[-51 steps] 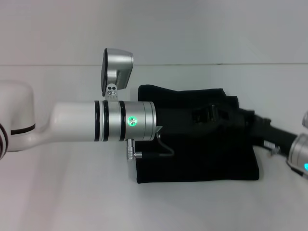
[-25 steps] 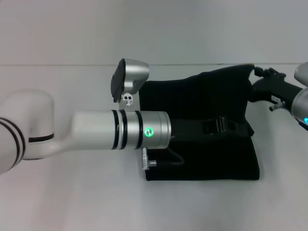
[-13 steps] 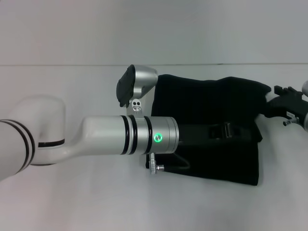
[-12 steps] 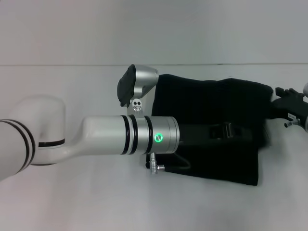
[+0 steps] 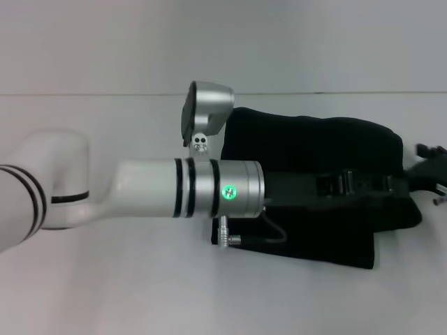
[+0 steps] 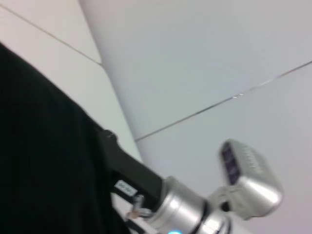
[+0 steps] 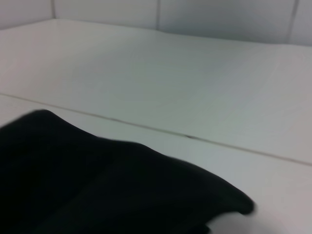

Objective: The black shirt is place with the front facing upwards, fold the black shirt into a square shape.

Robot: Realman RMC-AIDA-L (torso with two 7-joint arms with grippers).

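black shirt (image 5: 314, 153): no lettering shows in any view; only plain black cloth faces the cameras; no neck label in sight
left arm (image 5: 160, 197): no words or numbers; three black rings around the silver wrist section and a round green light (image 5: 227, 190) with a mark inside it, too small to read
right arm (image 6: 185, 212): a small white tag (image 6: 125, 186) on the black part near the wrist, seen from the left wrist view; dark marks on it, too blurred to read
bench (image 5: 105, 293): bare white surface; no print, sign or sticker
wall (image 7: 219, 19): plain pale panels with thin seams; nothing written
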